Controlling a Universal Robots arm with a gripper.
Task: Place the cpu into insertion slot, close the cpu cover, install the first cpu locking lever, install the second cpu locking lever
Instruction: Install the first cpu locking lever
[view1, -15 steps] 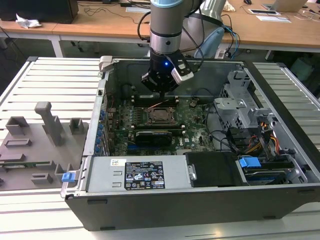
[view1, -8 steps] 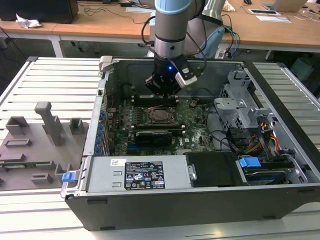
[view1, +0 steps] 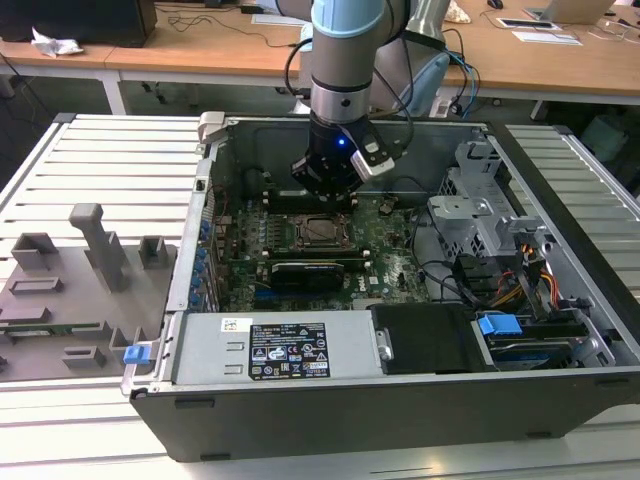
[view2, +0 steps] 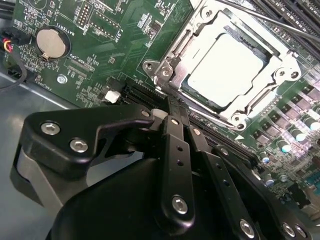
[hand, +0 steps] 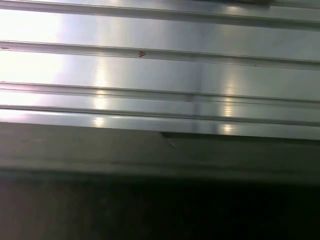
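Note:
In the second wrist view the cpu (view2: 227, 67), a pale silver square, lies in the insertion slot (view2: 235, 119). The cpu cover (view2: 199, 36) is folded down flat around it. A thin locking lever rod (view2: 265, 16) runs past the far side of the socket. My gripper (view2: 171, 104) is shut, its black fingers (view2: 176, 145) pressed together, with the tips at the socket's near corner by a lever end. In the exterior view the gripper (view1: 325, 192) hangs just behind the insertion slot (view1: 318, 232) on the green board.
The open computer case (view1: 300, 400) walls in the board. A black card (view1: 305, 270) lies in front of the socket, and a drive cage (view1: 480, 215) with cables stands at the exterior view's right. A grey fixture tray (view1: 70, 290) sits left. A coin battery (view2: 51, 42) is on the board.

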